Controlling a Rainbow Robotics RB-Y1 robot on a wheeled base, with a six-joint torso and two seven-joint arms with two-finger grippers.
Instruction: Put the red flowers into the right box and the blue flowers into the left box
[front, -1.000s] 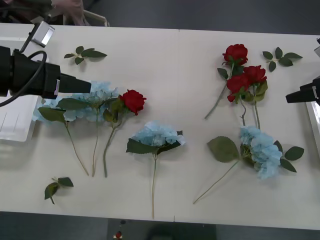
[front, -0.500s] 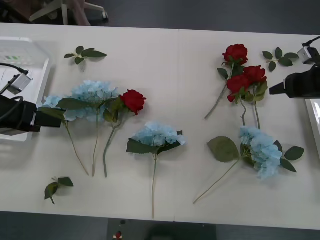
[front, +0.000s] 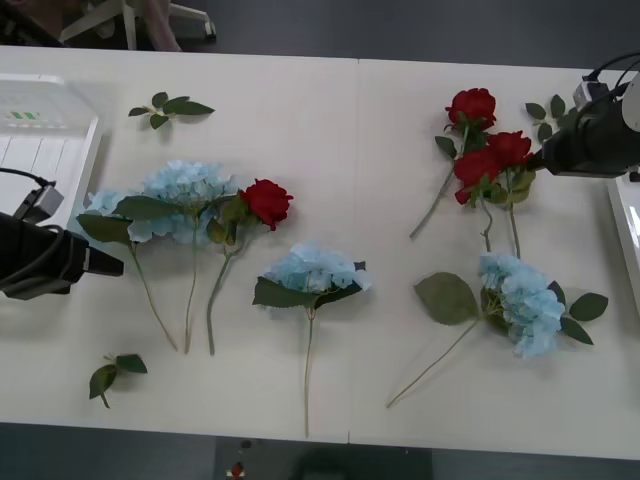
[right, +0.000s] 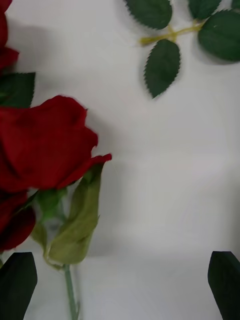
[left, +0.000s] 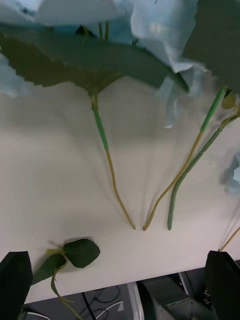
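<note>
Here the right hand (front: 540, 160), spread, sits beside the red flowers (front: 488, 150)

The left pincer (left: 120, 285) is spread wide, its two black fingers (left: 15, 282) at the corners, above the white bench (left: 60, 165). Blue flowers (left: 155, 30) with broad green leaves lie on it. Three thin stems (left: 107, 160) run from them, their ends close together near the bench's edge. A small leaf sprig (left: 75, 255) lies beside one finger, apart from the stems.
</note>
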